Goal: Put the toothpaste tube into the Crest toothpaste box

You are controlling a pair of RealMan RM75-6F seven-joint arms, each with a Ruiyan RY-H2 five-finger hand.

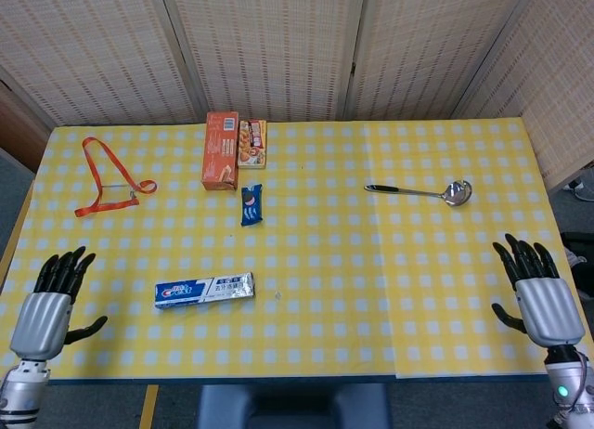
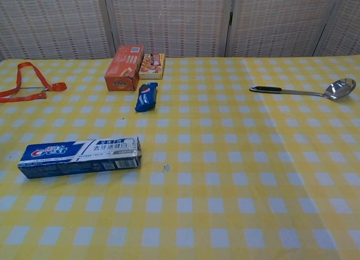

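Observation:
The Crest toothpaste box (image 1: 204, 289) (image 2: 79, 153) lies flat on the yellow checked tablecloth at the front left, with nothing touching it. No toothpaste tube shows outside the box. My left hand (image 1: 46, 304) hovers at the table's front left corner, well left of the box, fingers spread and empty. My right hand (image 1: 536, 292) hangs at the front right edge, fingers spread, holding nothing. Neither hand shows in the chest view.
An orange snack box (image 1: 221, 149) (image 2: 124, 67) and a smaller biscuit pack (image 1: 252, 143) stand at the back. A blue wrapped snack (image 1: 251, 204) (image 2: 146, 97) lies before them. An orange lanyard (image 1: 105, 179) lies far left, a steel ladle (image 1: 422, 191) (image 2: 306, 90) at the right.

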